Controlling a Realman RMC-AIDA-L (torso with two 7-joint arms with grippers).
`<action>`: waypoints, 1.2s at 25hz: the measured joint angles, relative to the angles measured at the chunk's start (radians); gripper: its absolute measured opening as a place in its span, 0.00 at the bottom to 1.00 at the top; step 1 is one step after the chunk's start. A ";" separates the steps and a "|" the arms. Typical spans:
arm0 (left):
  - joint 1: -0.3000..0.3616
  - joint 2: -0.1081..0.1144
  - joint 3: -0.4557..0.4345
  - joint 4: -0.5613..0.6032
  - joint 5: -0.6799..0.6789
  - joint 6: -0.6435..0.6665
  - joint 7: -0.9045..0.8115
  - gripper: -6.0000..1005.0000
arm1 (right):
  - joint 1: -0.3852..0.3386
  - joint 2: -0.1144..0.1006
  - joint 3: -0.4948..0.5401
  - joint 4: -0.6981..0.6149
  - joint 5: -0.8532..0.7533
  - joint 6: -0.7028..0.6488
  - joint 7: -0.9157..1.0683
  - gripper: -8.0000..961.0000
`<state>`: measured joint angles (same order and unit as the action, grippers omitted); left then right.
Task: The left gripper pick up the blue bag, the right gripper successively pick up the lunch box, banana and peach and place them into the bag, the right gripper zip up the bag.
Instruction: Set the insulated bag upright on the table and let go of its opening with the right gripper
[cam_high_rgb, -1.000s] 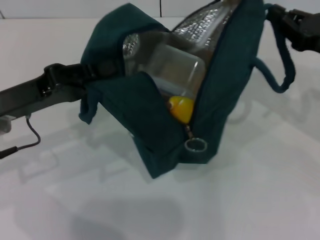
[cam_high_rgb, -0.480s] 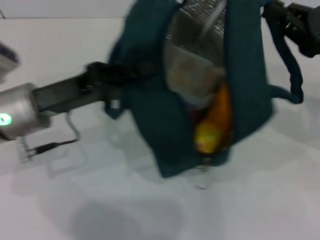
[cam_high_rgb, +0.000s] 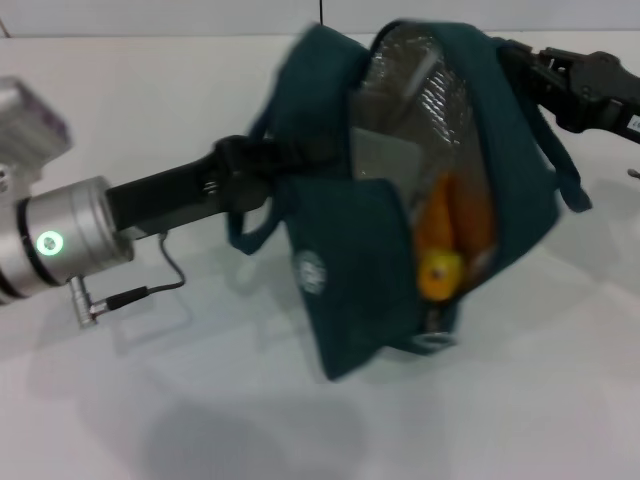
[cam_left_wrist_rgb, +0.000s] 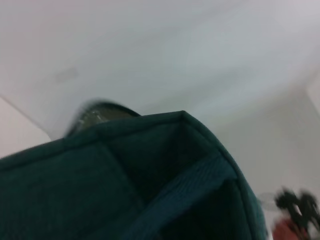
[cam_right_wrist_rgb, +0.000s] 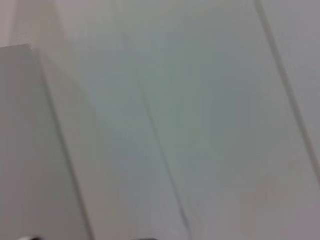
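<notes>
The blue bag hangs between both grippers above the white table, tilted, with its mouth open and the silver foil lining showing. The left gripper is shut on the bag's left side by a handle. The right gripper is shut on the bag's right rim at the top right. Inside the bag, the lunch box lies against the lining and the banana points down toward the ring zipper pull. The peach is hidden. The bag's fabric fills most of the lower half of the left wrist view.
The white table stretches below and around the bag. The left arm's silver wrist with a green light and a thin cable reach in from the left. The right wrist view shows only a pale surface.
The bag has swung and turned, so its white logo now faces me. The left arm has pushed farther right into view. The banana is still at the zipper end.
</notes>
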<state>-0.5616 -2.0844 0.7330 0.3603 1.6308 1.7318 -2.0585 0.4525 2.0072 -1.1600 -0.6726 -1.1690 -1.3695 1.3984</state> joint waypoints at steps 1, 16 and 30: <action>0.013 -0.001 -0.009 0.004 0.000 -0.012 0.002 0.04 | -0.003 0.000 0.003 0.004 -0.001 0.005 -0.001 0.08; 0.022 -0.006 0.037 -0.024 0.013 -0.119 0.013 0.04 | 0.059 0.006 -0.007 0.067 -0.040 0.030 -0.028 0.08; 0.120 0.003 0.006 0.055 -0.137 0.099 0.018 0.04 | 0.016 -0.006 0.056 0.090 -0.040 0.183 -0.013 0.08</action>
<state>-0.4421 -2.0818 0.7391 0.4154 1.4934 1.8305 -2.0407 0.4684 2.0016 -1.1035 -0.5826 -1.2089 -1.1865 1.3859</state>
